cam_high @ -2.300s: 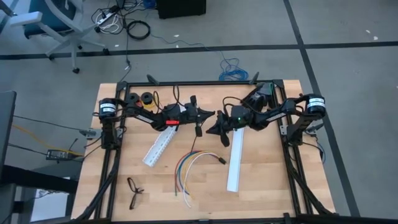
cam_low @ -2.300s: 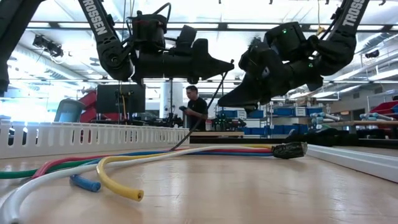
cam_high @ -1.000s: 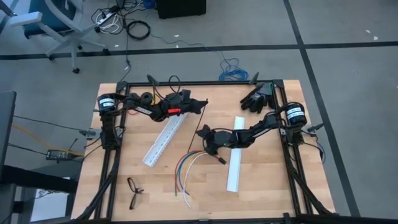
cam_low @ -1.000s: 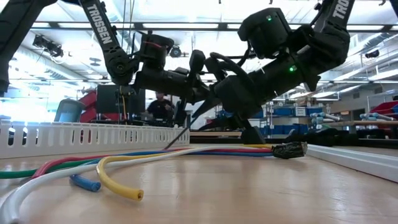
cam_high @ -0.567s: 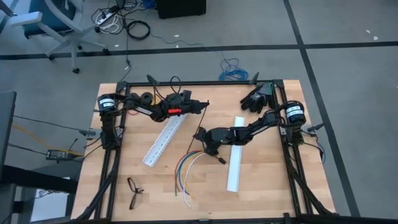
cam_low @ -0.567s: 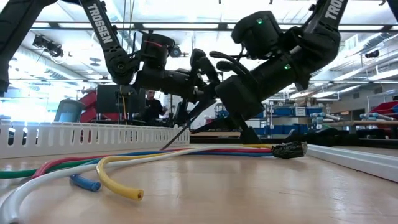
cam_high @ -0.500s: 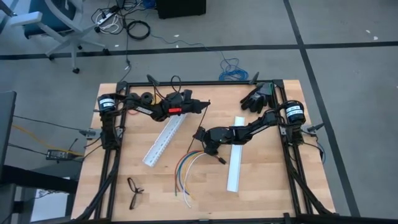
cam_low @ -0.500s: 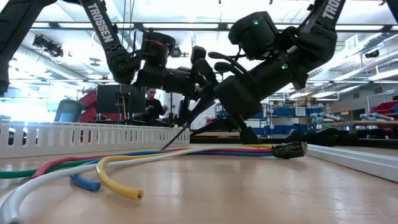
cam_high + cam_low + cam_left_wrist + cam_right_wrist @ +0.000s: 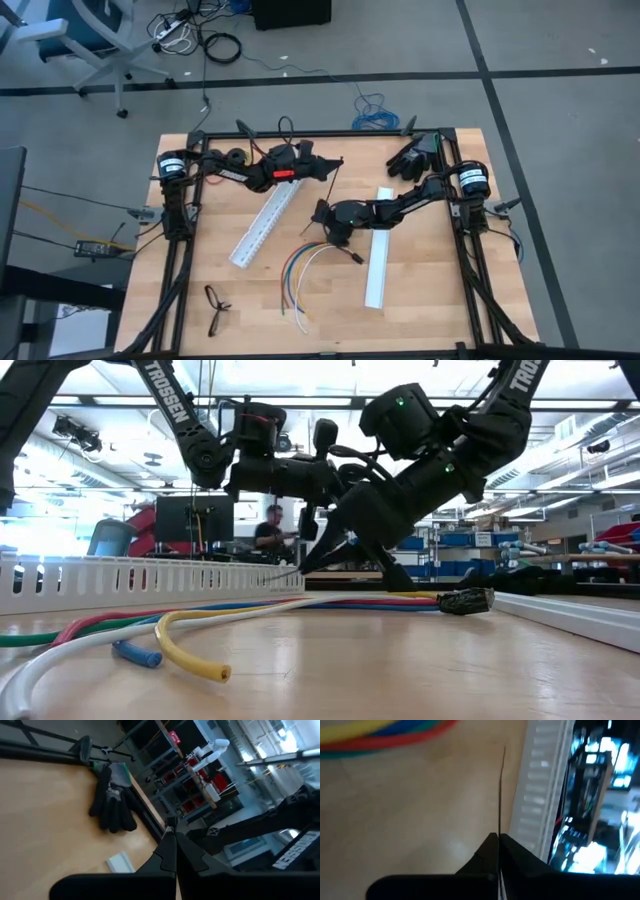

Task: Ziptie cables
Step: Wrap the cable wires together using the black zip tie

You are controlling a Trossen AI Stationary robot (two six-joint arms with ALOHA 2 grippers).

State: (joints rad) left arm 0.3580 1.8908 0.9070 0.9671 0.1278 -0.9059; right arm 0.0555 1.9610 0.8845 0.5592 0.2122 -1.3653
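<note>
The cables, blue, yellow, white and red wires ending in a small black connector, lie flat on the table's middle. The ziptie is a thin black strip slanting down toward the wood beside the left white rail. My right gripper is low over the table just beyond the cables' far end and is shut on the ziptie. My left gripper is higher and farther back, pointing level toward the table's right, with its fingers shut. My left gripper has its shut fingertips on the ziptie's upper end. Only a small stub shows at the tips, and the fingers point level toward the table's right. My right gripper pinches the ziptie's lower stretch between its two fingers. It slants down from the table's right, and the strip runs on straight out past the tips. The strip's free end reaches the wood beside the rail.
Two white rails lie on the table, a slotted one left of the cables and a smooth one right. Black gloves lie at the far right corner, black spools at the far left. A person stands in the room behind.
My right gripper has gone a little toward the table's left, tipped its fingers lower, and shut on the ziptie. My left gripper has moved back a little and stayed shut on the strip's upper end. The cables have not moved.
</note>
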